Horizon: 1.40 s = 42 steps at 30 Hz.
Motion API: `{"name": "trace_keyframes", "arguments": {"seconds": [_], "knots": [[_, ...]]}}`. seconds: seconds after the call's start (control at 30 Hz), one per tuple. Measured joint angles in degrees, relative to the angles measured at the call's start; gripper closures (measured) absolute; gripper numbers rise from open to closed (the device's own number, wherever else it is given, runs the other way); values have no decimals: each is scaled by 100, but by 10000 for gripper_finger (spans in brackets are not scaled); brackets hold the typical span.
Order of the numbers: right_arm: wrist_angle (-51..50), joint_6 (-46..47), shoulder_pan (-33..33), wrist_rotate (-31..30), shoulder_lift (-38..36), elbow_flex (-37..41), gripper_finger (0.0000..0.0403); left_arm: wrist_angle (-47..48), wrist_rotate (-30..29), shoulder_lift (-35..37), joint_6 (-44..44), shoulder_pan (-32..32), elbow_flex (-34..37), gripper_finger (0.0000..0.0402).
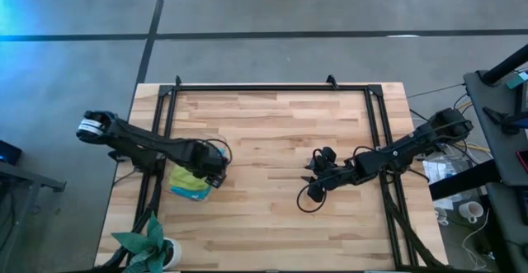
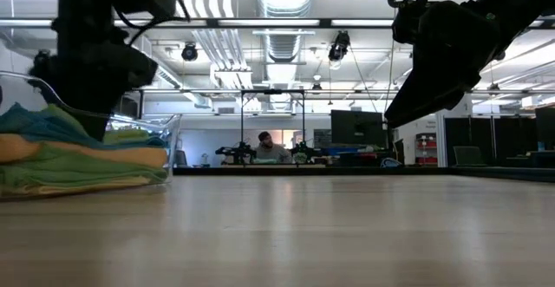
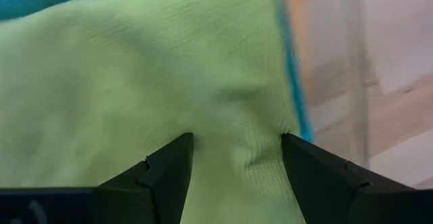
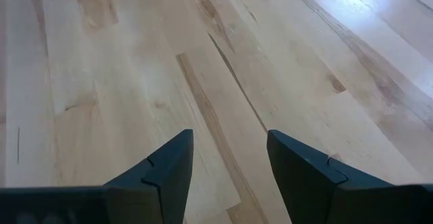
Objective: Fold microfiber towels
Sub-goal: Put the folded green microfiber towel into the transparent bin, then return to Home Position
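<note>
Microfiber towels (image 1: 191, 184) sat stacked in a clear bin (image 2: 170, 140) near your surface's (image 1: 272, 133) left edge. Your left tool (image 3: 233, 166) pressed open-fingered into the lime green towel (image 3: 135, 82). Your right tool (image 4: 226, 166) hovered open, empty, right of centre.

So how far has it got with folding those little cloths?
Nothing looks folded yet: the bare wooden table holds no towel. The soft microfiber towels sit stacked in a clear container at the table's left. In hand: the left gripper is down on the lime green top towel, fingers open astride a raised ridge. The right gripper hovers open. All folding remains.
</note>
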State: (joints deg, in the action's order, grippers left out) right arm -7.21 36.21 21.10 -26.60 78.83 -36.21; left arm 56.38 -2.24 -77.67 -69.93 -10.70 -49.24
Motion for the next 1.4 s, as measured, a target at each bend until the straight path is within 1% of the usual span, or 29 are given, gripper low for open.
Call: {"name": "trace_keyframes", "arguments": {"seconds": [0.17, 0.3, 0.37, 0.5, 0.6, 0.67, 0.73, 0.77, 0.83, 0.9, 0.97, 1.07, 1.1, 1.17, 1.27, 1.33, 1.4], "knots": [[-3, 2, 0, 1, 0, 0, 216, -813, 24, -396, 684, 24, -72, 189], [-3, 2, 0, 1, 0, 0, 216, -702, 17, -362, 736, 48, -174, 189], [-1, 2, 0, 1, 0, 0, 216, -578, -19, -215, 737, 48, -206, 189], [15, -2, 0, 1, -8, 0, 216, -435, -233, 300, 771, 48, -212, 189], [21, -22, 0, 1, -33, 0, 216, -539, -617, 784, 1015, 48, -198, 189], [64, -106, -2, 1, -42, -2, 216, -875, -1039, 1081, 1272, 48, -169, 189], [206, -255, -10, 1, -42, -2, 216, -1639, -1445, 1356, 1734, 57, -66, 189], [316, -342, -18, 0, -42, -2, 216, -2127, -1553, 1455, 2035, 84, 4, 189], [578, -560, -88, 3, -42, -2, 216, -3124, -1582, 1591, 2635, 189, 138, 189], [821, -823, -206, 3, -42, -2, 216, -4108, -1474, 1608, 3131, 381, 281, 189], [1066, -1145, -394, 20, -42, -2, 216, -4980, -1211, 1550, 3649, 695, 414, 189], [1434, -1805, -863, 402, -42, -4, 216, -5922, -643, 1257, 4191, 1391, 456, 189], [1572, -2081, -1056, 532, -42, -4, 217, -6112, -444, 1136, 4334, 1658, 441, 189], [1727, -2808, -1387, 582, -113, -7, 222, -6429, -40, 903, 4720, 2213, 331, 189], [1782, -3739, -1854, 539, -541, 0, 240, -6638, 509, 772, 5290, 2867, 121, 191], [1787, -4089, -2090, 625, -997, 19, 257, -6634, 756, 918, 5570, 3122, 69, 198], [1799, -4407, -2230, 879, -1544, 171, 277, -6640, 794, 1193, 5770, 3187, 94, 209]]}}
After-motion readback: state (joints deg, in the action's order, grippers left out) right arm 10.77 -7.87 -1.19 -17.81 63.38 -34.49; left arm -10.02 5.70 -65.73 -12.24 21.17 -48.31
